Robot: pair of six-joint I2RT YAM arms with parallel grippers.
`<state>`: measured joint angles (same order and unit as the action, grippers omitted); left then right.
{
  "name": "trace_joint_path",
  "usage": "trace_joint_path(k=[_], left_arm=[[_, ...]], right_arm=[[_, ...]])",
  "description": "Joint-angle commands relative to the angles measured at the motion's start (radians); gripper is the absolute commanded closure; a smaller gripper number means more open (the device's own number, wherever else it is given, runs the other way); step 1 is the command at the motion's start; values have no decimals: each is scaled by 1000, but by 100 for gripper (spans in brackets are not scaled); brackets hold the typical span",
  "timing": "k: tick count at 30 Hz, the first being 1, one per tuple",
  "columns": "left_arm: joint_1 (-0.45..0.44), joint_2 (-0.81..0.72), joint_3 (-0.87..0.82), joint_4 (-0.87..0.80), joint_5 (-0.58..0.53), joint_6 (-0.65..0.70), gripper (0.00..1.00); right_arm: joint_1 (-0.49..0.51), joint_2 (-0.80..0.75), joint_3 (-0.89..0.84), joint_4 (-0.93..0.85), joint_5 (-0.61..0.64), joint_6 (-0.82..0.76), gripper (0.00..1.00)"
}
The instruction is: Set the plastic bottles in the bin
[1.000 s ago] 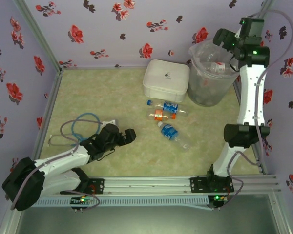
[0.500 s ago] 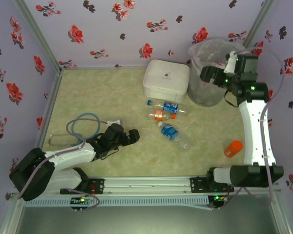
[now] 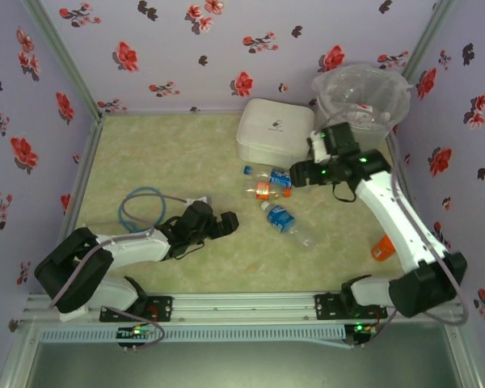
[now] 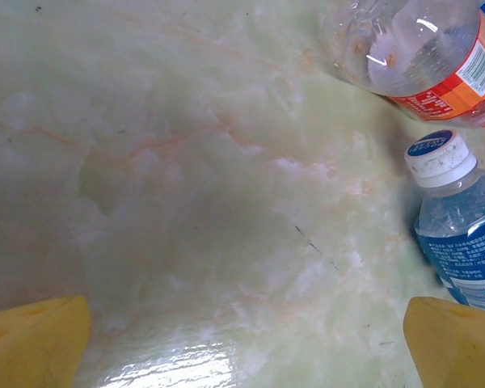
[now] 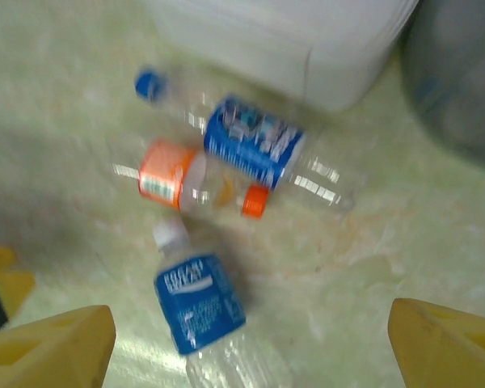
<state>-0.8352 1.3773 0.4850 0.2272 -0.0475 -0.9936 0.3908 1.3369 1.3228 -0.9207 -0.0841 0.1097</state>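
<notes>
Three plastic bottles lie mid-table: a blue-capped, blue-labelled one [image 3: 271, 174] [image 5: 250, 145], an orange-labelled one [image 3: 267, 190] [image 5: 194, 182] [image 4: 420, 56], and a white-capped, blue-labelled one [image 3: 284, 222] [image 5: 198, 303] [image 4: 461, 218]. The bin [image 3: 360, 101] stands at the back right with bottles inside it. My right gripper [image 3: 301, 174] [image 5: 250, 339] hovers open above the three bottles, holding nothing. My left gripper [image 3: 226, 224] [image 4: 246, 339] is low over the table, open and empty, just left of the white-capped bottle.
A white lidded box [image 3: 275, 133] [image 5: 307, 40] sits left of the bin. A blue-grey cable loop [image 3: 141, 210] lies at the left by my left arm. An orange object [image 3: 381, 246] rests on the table by my right arm. Flowered walls close in three sides.
My right arm has swung down and left from over the bin to above the three bottles. My left gripper has slid a little right toward them.
</notes>
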Motion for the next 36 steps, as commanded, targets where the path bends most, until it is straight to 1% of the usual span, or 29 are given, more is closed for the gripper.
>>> trace_joint_path(k=[1, 7, 13, 17, 23, 25, 29, 31, 36], left_arm=[[-5, -1, 23, 14, 6, -11, 0], [-2, -9, 17, 7, 4, -11, 0], [-3, -73, -27, -5, -15, -26, 0], [-2, -146, -56, -50, -48, -26, 0], [2, -250, -90, -111, -89, -27, 0], [2, -270, -100, -121, -95, -29, 0], [2, -291, -112, -128, -97, -35, 0], [2, -299, -116, -131, -97, -36, 0], [2, -302, -124, -126, -100, -39, 0]], right_arm=[[72, 69, -26, -95, 90, -25, 11], [189, 257, 22, -124, 161, -49, 6], [263, 421, 81, -141, 146, -82, 4], [290, 508, 104, -137, 123, -88, 6], [301, 600, 137, -107, 129, -90, 9], [301, 630, 145, -99, 143, -88, 13], [298, 640, 144, -83, 102, -71, 23], [297, 610, 136, -78, 103, -63, 29], [296, 521, 143, -110, 110, -54, 40]])
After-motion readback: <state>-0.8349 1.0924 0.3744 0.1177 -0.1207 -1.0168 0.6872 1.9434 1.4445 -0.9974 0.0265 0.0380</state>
